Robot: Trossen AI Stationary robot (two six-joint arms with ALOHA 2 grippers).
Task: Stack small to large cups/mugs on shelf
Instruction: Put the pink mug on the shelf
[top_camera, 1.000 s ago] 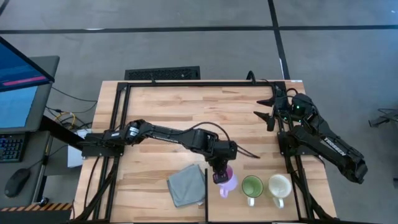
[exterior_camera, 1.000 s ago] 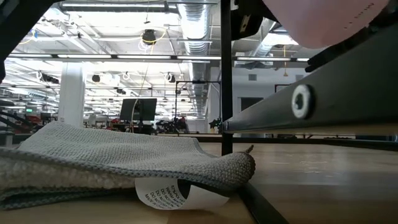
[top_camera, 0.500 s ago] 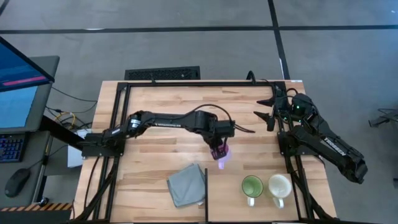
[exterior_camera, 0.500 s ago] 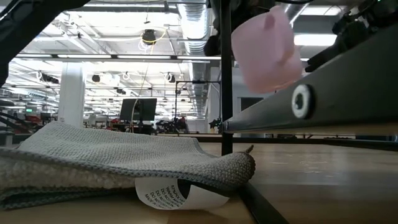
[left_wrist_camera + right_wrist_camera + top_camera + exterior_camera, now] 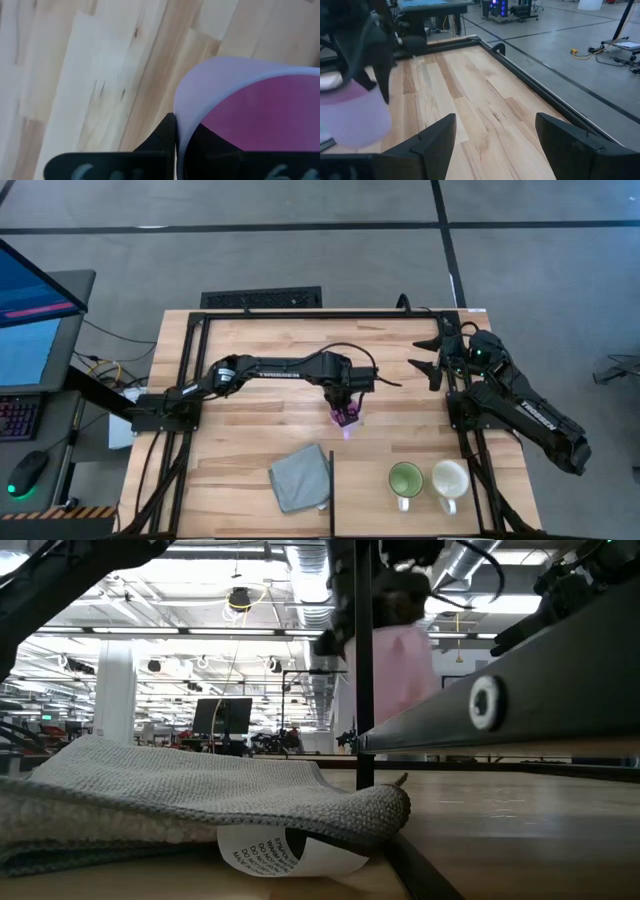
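Gripping the lilac mug (image 5: 346,416) by its rim, the left hand (image 5: 347,406) hangs above the middle of the wooden bench (image 5: 260,350), its fingers clenched on the mug wall. The left wrist view shows one dark finger (image 5: 162,142) outside the pale wall and the pink-purple inside of the mug (image 5: 250,120) filling the picture beside it, with bare planks below. From the low view the mug (image 5: 405,665) is clearly lifted off the bench, partly behind a black upright post (image 5: 364,660).

The green mug (image 5: 405,480) and the cream-white mug (image 5: 450,479) stand side by side, just apart, at the near right edge of the bench, handles pointing toward the near side. They are well apart from the lilac one.

A grey folded cloth (image 5: 300,477) lies at the near edge, left of the green mug, with a printed paper tag (image 5: 285,852) tucked under it in the low view.

The right hand (image 5: 436,360) waits at the far right side of the bench, fingers (image 5: 437,140) spread wide and released, grasping nothing.
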